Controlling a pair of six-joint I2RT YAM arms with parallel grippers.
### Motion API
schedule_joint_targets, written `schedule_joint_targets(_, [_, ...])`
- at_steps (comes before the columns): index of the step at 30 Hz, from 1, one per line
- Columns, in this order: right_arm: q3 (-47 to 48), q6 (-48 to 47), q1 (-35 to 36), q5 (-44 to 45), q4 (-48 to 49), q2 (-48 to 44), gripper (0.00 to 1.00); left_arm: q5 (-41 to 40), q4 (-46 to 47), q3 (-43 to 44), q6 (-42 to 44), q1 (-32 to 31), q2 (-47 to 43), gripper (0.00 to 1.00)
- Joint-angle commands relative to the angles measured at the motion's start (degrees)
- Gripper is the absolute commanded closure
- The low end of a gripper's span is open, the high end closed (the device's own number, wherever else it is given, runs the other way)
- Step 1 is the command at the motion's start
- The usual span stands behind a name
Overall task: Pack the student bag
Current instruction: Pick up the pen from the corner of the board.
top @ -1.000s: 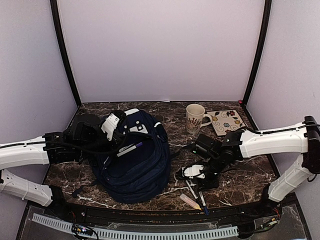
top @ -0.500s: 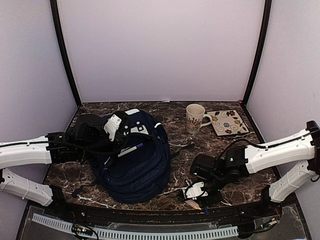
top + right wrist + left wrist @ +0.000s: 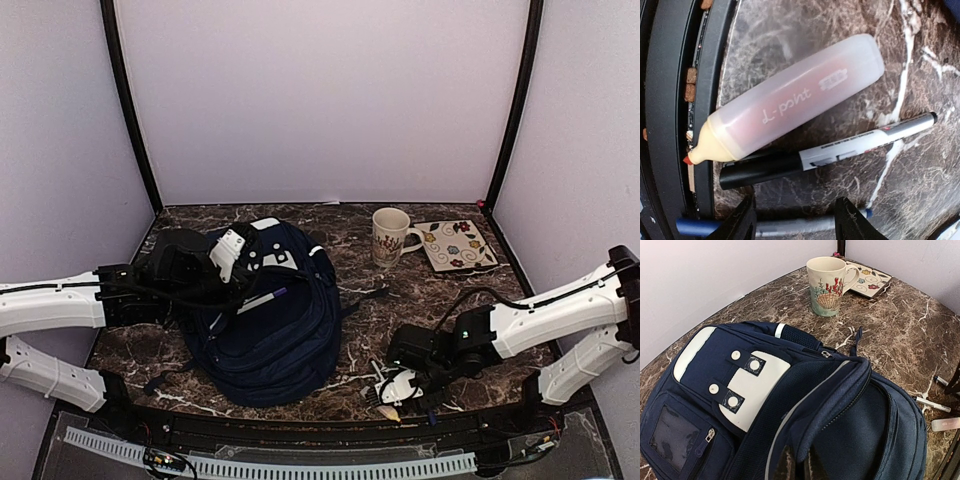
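At the near edge, my R gripper gapes over black marker, L gripper clamps student bag rim; next: drop, pinch marker.

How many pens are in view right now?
3. One pen lies inside the backpack. Two lie on the table at the open right tool: a black-capped pen and a blue pen. Others may be hidden inside the backpack.
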Motion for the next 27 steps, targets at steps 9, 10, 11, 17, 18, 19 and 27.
schedule_joint_targets(9, [1.4,-4.4,-10.1,-3.8,-2.1,-2.9,0.46,-0.8,3.3,0.6,-0.9,0.9,0.2,1.00])
schedule_joint_targets(10, [1.8,-5.0,-10.7,-5.7,-3.5,-3.6,0.46,-0.7,3.3,0.5,-0.9,0.9,0.1,1.00])
schedule_joint_targets(11, [2.0,-5.6,-11.1,-7.3,-4.9,-4.7,0.46,-0.7,3.3,0.4,-0.9,0.9,0.1,1.00])
schedule_joint_targets(17, [1.2,-9.5,-11.4,-9.6,-10.0,-6.6,0.45,-0.9,3.6,0.2,-0.8,0.9,-0.1,1.00])
schedule_joint_targets(18, [1.0,-10.4,-11.4,-9.5,-10.4,-6.6,0.45,-0.9,3.7,0.2,-0.8,0.9,-0.1,1.00])
schedule_joint_targets(19, [0.9,-11.1,-11.3,-9.5,-10.8,-6.6,0.45,-0.8,3.9,0.2,-0.8,0.9,-0.1,1.00])
schedule_joint_targets(27, [1.1,-16.0,-9.8,-5.3,-10.5,-3.9,0.44,-1.0,3.1,0.0,-0.9,0.9,-1.0,1.00])
